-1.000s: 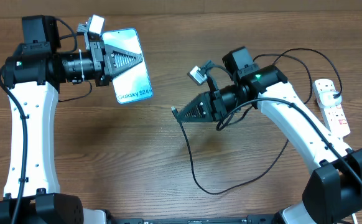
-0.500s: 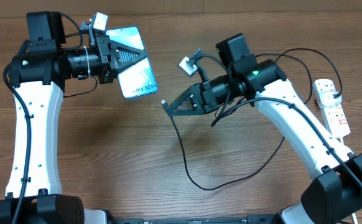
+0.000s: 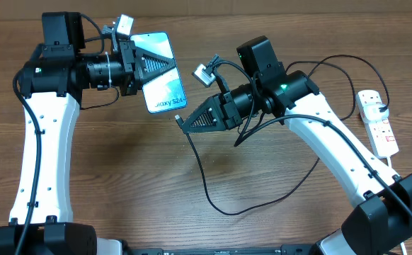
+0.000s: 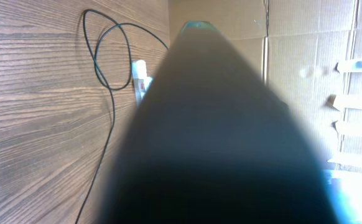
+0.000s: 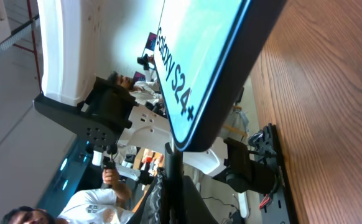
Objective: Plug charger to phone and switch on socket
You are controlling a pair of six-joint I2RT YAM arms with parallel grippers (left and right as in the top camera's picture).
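My left gripper [image 3: 170, 71] is shut on the phone [image 3: 168, 91] and holds it above the table, its light blue screen facing up and the "Galaxy S24+" end pointing at the right arm. In the left wrist view the phone [image 4: 218, 137] is a dark blur that hides the fingers. My right gripper [image 3: 183, 122] is shut on the plug tip of the charger [image 3: 207, 185], just below the phone's lower end. In the right wrist view the plug tip [image 5: 173, 163] touches or nearly touches the phone's end edge [image 5: 199, 74]. The socket [image 3: 378, 122] lies at the far right.
The charger cable loops over the wood table [image 3: 121, 177] under the right arm and runs back to the socket, also seen in the left wrist view [image 4: 140, 79] with the cable [image 4: 111, 93]. Cardboard stands beyond the table's far edge.
The two arms have closed in on each other. The left one carried the phone to the right, and the right one brought the plug tip left up to the phone's end.
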